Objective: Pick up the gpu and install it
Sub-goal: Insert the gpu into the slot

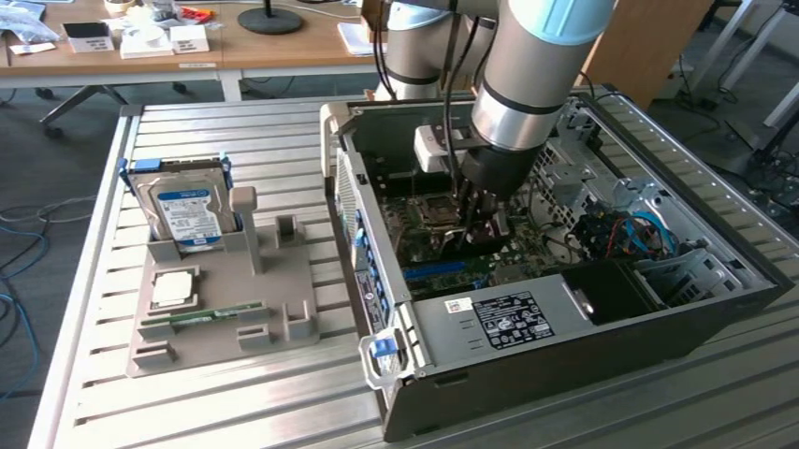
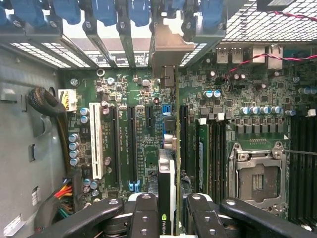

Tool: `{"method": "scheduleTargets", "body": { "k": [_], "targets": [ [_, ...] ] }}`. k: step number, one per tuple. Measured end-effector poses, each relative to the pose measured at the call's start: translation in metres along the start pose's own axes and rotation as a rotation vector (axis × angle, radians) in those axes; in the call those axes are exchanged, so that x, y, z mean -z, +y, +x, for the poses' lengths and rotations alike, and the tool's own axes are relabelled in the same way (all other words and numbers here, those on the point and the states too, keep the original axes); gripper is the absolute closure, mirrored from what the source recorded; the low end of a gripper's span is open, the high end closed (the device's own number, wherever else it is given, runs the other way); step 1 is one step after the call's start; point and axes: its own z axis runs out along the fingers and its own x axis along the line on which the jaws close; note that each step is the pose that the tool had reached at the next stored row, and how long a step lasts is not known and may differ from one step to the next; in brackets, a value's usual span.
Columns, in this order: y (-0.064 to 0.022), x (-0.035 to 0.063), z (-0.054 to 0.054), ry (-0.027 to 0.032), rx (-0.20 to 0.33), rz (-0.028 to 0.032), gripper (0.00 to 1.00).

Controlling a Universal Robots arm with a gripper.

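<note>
The gpu is seen edge-on in the wrist view, a thin card with a black side and a silvery bracket at its far end. My gripper is shut on it, one black finger on each side. The card stands upright just over the motherboard's long black slots, its bracket reaching the case's rear slot openings. In the exterior view my gripper is down inside the open computer case, and the dark gpu hangs below it over the motherboard.
On the exterior view's left, a grey fixture holds a silver hard drive, a square chip and a green memory stick. Inside the case are a power supply, an empty processor socket, a white slot and cable bundles.
</note>
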Motion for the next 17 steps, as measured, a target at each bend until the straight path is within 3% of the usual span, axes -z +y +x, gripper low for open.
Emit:
{"method": "scheduleTargets", "body": {
  "k": [17],
  "targets": [
    [0.0043, -0.0076, 0.0007, -0.0004, 0.000, 0.0002, 0.73]
  ]
}}
